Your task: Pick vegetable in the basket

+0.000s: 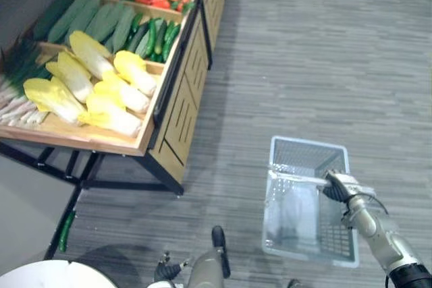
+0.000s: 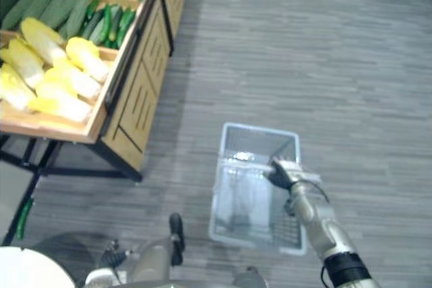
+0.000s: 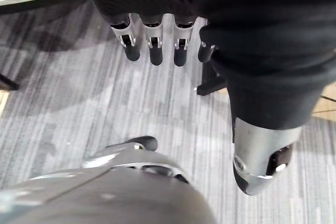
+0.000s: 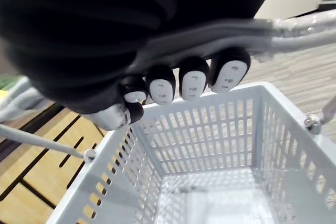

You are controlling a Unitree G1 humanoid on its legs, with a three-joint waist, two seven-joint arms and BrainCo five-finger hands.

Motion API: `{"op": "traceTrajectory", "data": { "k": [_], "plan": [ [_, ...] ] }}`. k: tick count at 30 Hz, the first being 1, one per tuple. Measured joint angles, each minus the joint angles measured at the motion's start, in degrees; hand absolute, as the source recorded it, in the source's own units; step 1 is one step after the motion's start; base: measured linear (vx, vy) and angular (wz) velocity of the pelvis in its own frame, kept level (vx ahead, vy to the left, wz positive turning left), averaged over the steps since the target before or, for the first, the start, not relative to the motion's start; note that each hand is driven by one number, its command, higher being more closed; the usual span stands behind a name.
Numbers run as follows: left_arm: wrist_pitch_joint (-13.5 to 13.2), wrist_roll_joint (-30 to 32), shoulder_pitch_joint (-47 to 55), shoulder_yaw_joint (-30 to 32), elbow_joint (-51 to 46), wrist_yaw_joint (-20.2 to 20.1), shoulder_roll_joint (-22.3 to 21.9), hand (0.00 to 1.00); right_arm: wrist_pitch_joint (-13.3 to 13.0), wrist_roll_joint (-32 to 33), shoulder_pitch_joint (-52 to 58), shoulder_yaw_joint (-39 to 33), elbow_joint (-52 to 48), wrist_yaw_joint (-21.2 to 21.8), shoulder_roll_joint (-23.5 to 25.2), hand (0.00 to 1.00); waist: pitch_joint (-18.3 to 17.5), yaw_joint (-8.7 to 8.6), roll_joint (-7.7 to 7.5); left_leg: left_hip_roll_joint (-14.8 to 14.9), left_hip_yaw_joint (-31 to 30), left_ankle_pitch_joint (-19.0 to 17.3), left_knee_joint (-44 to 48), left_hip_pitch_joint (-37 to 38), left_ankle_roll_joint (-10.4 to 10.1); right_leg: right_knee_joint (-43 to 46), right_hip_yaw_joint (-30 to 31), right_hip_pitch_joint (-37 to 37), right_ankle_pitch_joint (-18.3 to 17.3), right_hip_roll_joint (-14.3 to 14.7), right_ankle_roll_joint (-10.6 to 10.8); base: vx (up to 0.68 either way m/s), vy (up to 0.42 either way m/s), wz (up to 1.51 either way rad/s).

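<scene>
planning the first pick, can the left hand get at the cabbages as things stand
Probably not yet: the left hand hangs open low, well short of the cabbages, though nothing blocks the way.

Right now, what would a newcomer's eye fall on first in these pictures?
The bright yellow-white leafy cabbages lie on the wooden produce stand at the left, beside long green cucumbers. At the lower right, the right robot hand is curled round the handle of an empty pale grey plastic mesh basket.
</scene>
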Motion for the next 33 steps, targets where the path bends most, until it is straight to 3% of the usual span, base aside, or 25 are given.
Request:
{"op": "traceTrajectory", "data": {
  "k": [2,4,5,6,7,9,10,11,12,13,15,16,17,19,21,24,25,26,27,28,29,30,31,32,33],
  "plan": [
    [0.1,0.0,0.1,1.1,-0.3,0.0,-0.5,0.00,-0.1,0.0,-1.6,1.1,0.0,0.0,0.0,1.00,0.2,1.34,-0.19,0.3,1.6,-4.0,7.1,-0.7,1.5,-2.8,-0.6,3.2,1.9,-0.3,0.5,0.27,0.024,-0.12],
    [0.1,0.2,0.7,1.9,-0.3,0.1,-0.9,0.00,-0.8,0.1,-2.3,2.7,0.0,0.0,0.2,1.00,0.1,2.03,0.01,1.6,3.3,-5.8,11.5,-0.1,1.8,-4.2,0.9,5.4,4.7,-0.4,1.2,0.20,0.044,-0.35],
    [0.2,0.2,1.4,2.2,-0.3,0.3,-0.9,0.00,-1.9,0.2,-2.5,3.7,-0.2,0.0,0.4,1.00,0.0,2.34,-0.20,2.0,3.0,-7.2,11.1,1.1,0.9,-2.9,2.2,5.1,6.0,-0.2,1.5,0.18,0.080,-0.61],
    [0.2,0.3,2.4,2.1,0.0,0.3,-1.1,0.00,-2.6,0.3,-2.3,3.6,-0.5,-0.1,1.2,1.00,-0.9,2.45,0.22,2.1,3.0,-11.0,7.4,3.0,0.0,1.2,3.3,2.4,5.6,-0.3,1.8,0.14,0.100,-0.54],
    [0.2,0.4,2.3,2.1,0.9,0.3,-0.9,0.00,-2.4,0.3,-2.2,3.5,-0.4,-0.1,2.2,1.00,-1.3,2.33,-0.74,1.3,3.7,-11.0,5.4,4.1,-0.2,4.4,4.2,0.5,5.2,-1.3,2.1,0.17,0.179,-0.51],
    [1.0,0.9,3.0,1.8,1.9,0.4,0.1,0.00,-2.4,0.1,-1.1,3.9,-0.4,-0.1,3.7,1.00,-1.4,2.36,-2.75,-0.5,5.2,-10.6,-0.9,8.4,-0.1,19.4,7.5,-7.2,5.2,-4.2,2.1,0.16,0.149,-0.33],
    [1.1,1.0,4.0,1.5,1.8,0.4,1.4,0.00,-2.3,-0.1,-0.5,4.2,-0.1,0.0,5.2,1.00,-1.1,2.26,-4.94,-1.7,6.7,-10.5,-2.3,11.1,0.0,32.0,10.4,-12.8,7.0,-6.8,3.2,0.16,0.081,-0.06],
    [1.6,1.0,4.8,1.0,1.9,0.4,2.7,0.00,-2.1,-0.1,0.0,4.7,0.6,0.0,6.4,1.00,-1.1,2.12,-6.92,-2.8,6.7,-11.1,-1.9,13.3,0.6,40.6,14.2,-16.8,12.7,-8.0,4.8,0.19,0.069,0.12],
    [2.0,1.0,4.8,0.8,1.9,0.4,3.1,0.00,-1.8,-0.3,0.3,4.9,1.1,0.0,6.6,1.00,-1.1,2.06,-7.11,-2.9,5.9,-11.8,-1.9,14.8,1.3,44.9,15.9,-18.5,18.4,-7.8,4.6,0.17,0.033,0.23],
    [2.1,1.0,4.6,0.7,1.8,0.4,3.3,0.00,-1.7,-0.5,0.4,4.9,1.4,0.0,6.6,1.00,-0.9,2.06,-6.74,-2.8,5.5,-12.2,-1.9,15.6,1.7,48.1,16.5,-19.9,18.3,-7.4,5.0,0.21,0.017,0.34],
    [2.1,1.0,3.9,-0.3,1.4,0.4,3.7,0.00,-1.2,-0.8,0.2,4.8,2.5,0.1,6.5,1.00,-0.7,1.96,-6.49,-2.8,2.8,-12.9,-3.1,18.8,2.6,53.8,11.2,-23.9,6.6,-7.0,-0.3,0.34,-0.004,0.49],
    [2.1,0.9,3.8,-0.3,1.0,0.5,3.7,0.00,-1.1,-0.7,0.2,4.8,2.5,0.1,6.5,1.00,-0.7,1.91,-6.37,-2.7,2.3,-12.9,-3.9,19.7,2.6,52.4,8.8,-24.4,4.7,-7.0,-1.5,0.37,-0.044,0.62],
    [2.1,0.6,3.4,-0.3,0.7,0.8,3.7,0.00,-1.1,-0.7,-0.1,4.8,2.4,0.1,6.4,1.00,-0.6,1.86,-6.02,-2.8,0.4,-12.9,-4.8,20.9,2.6,46.8,4.1,-24.8,2.5,-6.9,-4.5,0.31,-0.079,0.75],
    [2.0,0.4,2.3,-0.2,0.5,0.9,3.5,0.00,-1.0,-0.7,-0.9,4.6,2.5,0.1,5.9,1.00,-0.5,1.62,-5.75,-2.7,-1.9,-13.1,-4.7,21.4,1.7,32.7,1.4,-24.8,2.3,-6.3,-5.0,0.33,-0.134,0.87],
    [2.0,0.1,1.1,-0.3,-0.2,0.9,3.3,0.00,-1.0,-0.6,-2.0,3.6,2.6,0.1,5.7,1.00,-0.3,1.66,-5.06,-2.2,-6.2,-13.5,-4.2,21.4,0.6,18.5,6.6,-25.5,3.6,-5.5,-3.9,0.39,-0.262,1.02],
    [2.0,0.1,0.1,-0.3,0.2,0.9,3.0,0.00,-1.0,-0.6,-2.9,3.5,2.5,0.1,4.4,1.00,0.0,1.69,-3.40,0.7,-13.0,-15.8,-2.0,21.4,-3.1,14.8,16.2,-26.7,4.5,-5.8,-2.4,0.40,-0.395,1.10],
    [2.0,0.0,-0.1,-0.3,0.7,1.0,3.1,0.00,-1.0,-0.6,-2.9,3.5,2.5,0.1,4.4,1.00,-0.1,1.67,-3.49,1.1,-14.2,-16.2,-1.8,21.4,-3.7,14.3,18.4,-26.6,4.9,-6.0,-1.9,0.36,-0.494,1.15],
    [2.0,-0.1,-0.1,-0.2,1.3,1.2,3.2,0.00,-1.1,-0.6,-2.7,3.4,2.2,0.3,4.3,1.00,-0.3,1.60,-3.75,2.0,-16.4,-17.3,-1.3,21.3,-6.1,13.5,22.0,-25.9,5.4,-5.9,-1.0,0.28,-0.466,1.04],
    [2.0,-0.1,-0.1,-0.2,1.7,1.2,3.5,0.00,-1.0,-0.6,-2.3,3.4,1.9,0.3,4.3,1.00,-0.5,1.45,-4.26,2.3,-17.9,-17.9,-1.2,21.3,-7.7,13.2,22.8,-25.1,6.5,-6.3,0.8,0.34,-0.663,1.29],
    [2.0,-0.1,-0.6,0.2,3.3,1.3,3.2,0.00,-0.9,-0.6,-1.8,3.2,1.9,0.4,3.6,1.00,-0.9,1.45,-3.25,4.3,-20.9,-18.4,-1.7,21.6,-10.7,15.8,20.2,-24.3,2.8,-6.1,5.9,0.29,-0.637,1.26],
    [2.0,-0.2,-0.2,0.6,4.2,1.3,0.4,0.00,0.3,-0.5,-1.6,2.8,2.4,0.7,3.0,1.00,-1.3,1.37,-0.62,7.9,-22.1,-14.7,-2.2,19.8,-12.6,19.1,15.7,-24.5,1.0,-3.6,3.2,0.26,-0.592,1.10],
    [2.0,-0.7,0.2,0.8,4.3,1.4,-0.4,0.00,0.7,-0.5,-1.5,2.7,2.4,0.7,3.0,1.00,-1.4,1.33,-0.29,8.6,-22.2,-12.1,-2.7,19.5,-12.7,20.3,14.5,-24.5,-0.4,-3.2,2.4,0.21,-0.506,0.93],
    [1.9,-2.2,0.8,2.4,4.2,1.6,-1.1,0.00,0.9,-0.6,-1.5,2.7,2.5,0.7,3.0,1.00,-1.7,1.31,0.39,10.3,-22.6,-6.9,-3.4,18.2,-12.5,22.2,11.5,-24.4,-2.0,-2.4,0.3,0.18,-0.507,0.97],
    [1.9,-2.6,0.9,3.8,4.2,2.1,-1.0,0.00,1.1,-0.6,-1.5,2.3,2.5,0.7,2.8,1.00,-1.6,1.08,-0.01,11.3,-22.3,-1.2,-3.3,15.7,-10.9,22.9,8.3,-24.0,-3.1,-2.1,-1.5,0.19,-0.622,1.08],
    [1.9,-3.6,0.9,4.2,4.2,2.1,-1.0,0.00,1.1,-0.6,-1.6,2.0,2.6,0.7,2.5,1.00,-1.4,0.72,-0.33,11.5,-21.7,1.9,-3.2,14.3,-9.5,22.5,6.3,-23.4,-3.4,-2.1,-2.1,0.13,-0.519,1.32]
  ]
}}
